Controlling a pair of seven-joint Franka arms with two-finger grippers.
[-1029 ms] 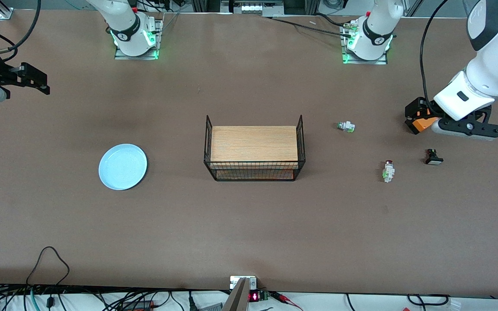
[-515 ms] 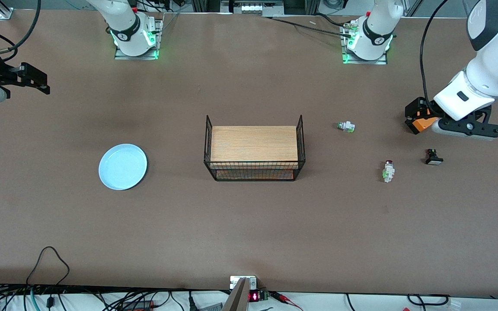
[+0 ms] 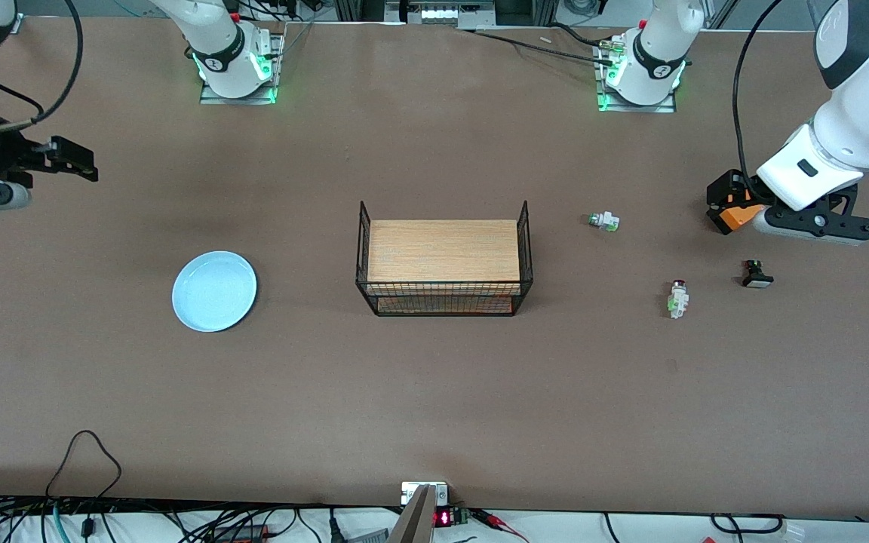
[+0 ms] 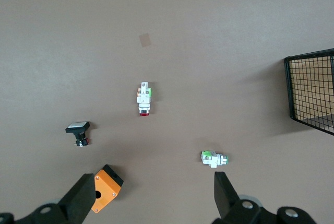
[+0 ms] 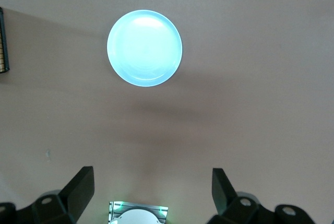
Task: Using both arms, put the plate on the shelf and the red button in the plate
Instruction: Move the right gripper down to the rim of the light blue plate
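Observation:
The pale light-blue plate (image 3: 214,291) lies flat on the table toward the right arm's end, beside the wire rack (image 3: 443,260); it also shows in the right wrist view (image 5: 144,47). The red button (image 3: 677,299) lies on its side toward the left arm's end, and shows in the left wrist view (image 4: 144,98). My right gripper (image 3: 72,160) is open and empty, up over bare table apart from the plate; its own view shows it too (image 5: 151,195). My left gripper (image 3: 740,204) is open and empty over an orange box (image 4: 106,188), its jaws wide in its own view (image 4: 154,203).
A white-green part without a red cap (image 3: 604,221) and a black part with a white face (image 3: 756,275) lie near the red button. The orange box (image 3: 736,213) sits under the left hand. The rack holds a wooden board (image 3: 442,251). Cables run along the table's front edge.
My right gripper has moved a little toward the plate and the table's middle. The left arm and all the objects have stayed where they were.

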